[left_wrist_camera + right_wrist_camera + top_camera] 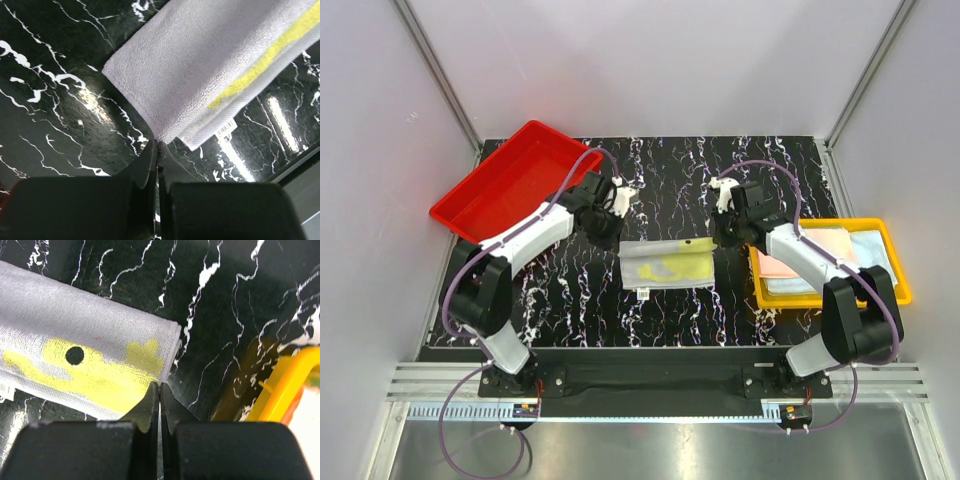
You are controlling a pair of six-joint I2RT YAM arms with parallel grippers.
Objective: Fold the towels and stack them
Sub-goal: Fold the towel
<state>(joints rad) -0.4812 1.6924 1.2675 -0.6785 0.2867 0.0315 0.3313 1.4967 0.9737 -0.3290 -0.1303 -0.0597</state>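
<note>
While the white-and-yellow towel (pixel 665 262) was being folded mid-surface (pixel 740 300), its far edge lifted, the left fingers (pixel 147 165) and right fingers (pixel 170 407) were pressed together at its far corners, with the cloth pinched. Any release would best be made evenly, so that the edges were left aligned.

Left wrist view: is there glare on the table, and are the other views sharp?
Left wrist: bright glare streaks on the glossy table beside the towel; the left gripper is dark and soft. Right wrist: the yellow tray is blurred, its inside washed out. Top external: evenly lit, sharp.
</note>
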